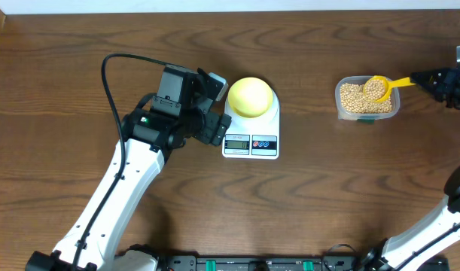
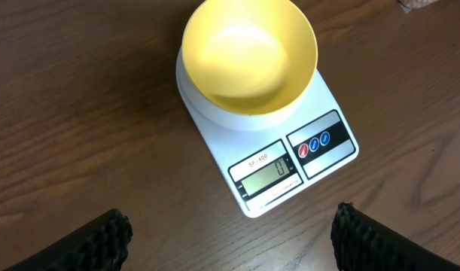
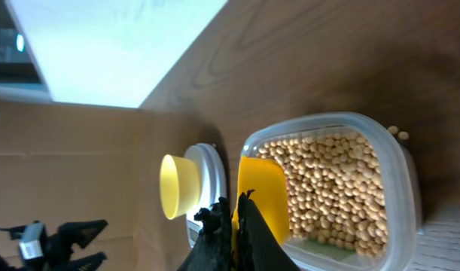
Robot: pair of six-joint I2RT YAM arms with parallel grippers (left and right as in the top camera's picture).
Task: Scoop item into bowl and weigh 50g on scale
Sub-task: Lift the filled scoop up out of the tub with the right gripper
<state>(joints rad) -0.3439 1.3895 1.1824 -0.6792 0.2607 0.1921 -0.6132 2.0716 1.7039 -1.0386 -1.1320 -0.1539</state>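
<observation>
My right hand point(image 3: 236, 226) is clenched on the handle of the scoop point(image 3: 263, 199). Its cup lies just ahead of the fingers in the tub point(image 3: 399, 165), heaped with beans point(image 3: 327, 188). I judge the beans light, hard and quick to roll, so any tilt or jolt would spill them. The grip far back on the thin plastic handle gives little control over roll, and I would keep the cup level. The bowl point(image 1: 250, 96) sits on the scale point(image 1: 251, 143), well beyond the tub from this hand, with bare surface point(image 1: 312, 196) between. It looks light and smooth, likely to slide on the platform if the scoop knocks it. My left hand point(image 2: 233, 241) is released, fingers spread wide, holding nothing. The scale lies just ahead of it, display point(image 2: 271, 175) nearest and reading zero. That hand sits close enough to crowd the approach to the bowl. The tub's far rim is the first thing to clear, and a couple of strays point(image 3: 399, 133) lie just outside the tub.
</observation>
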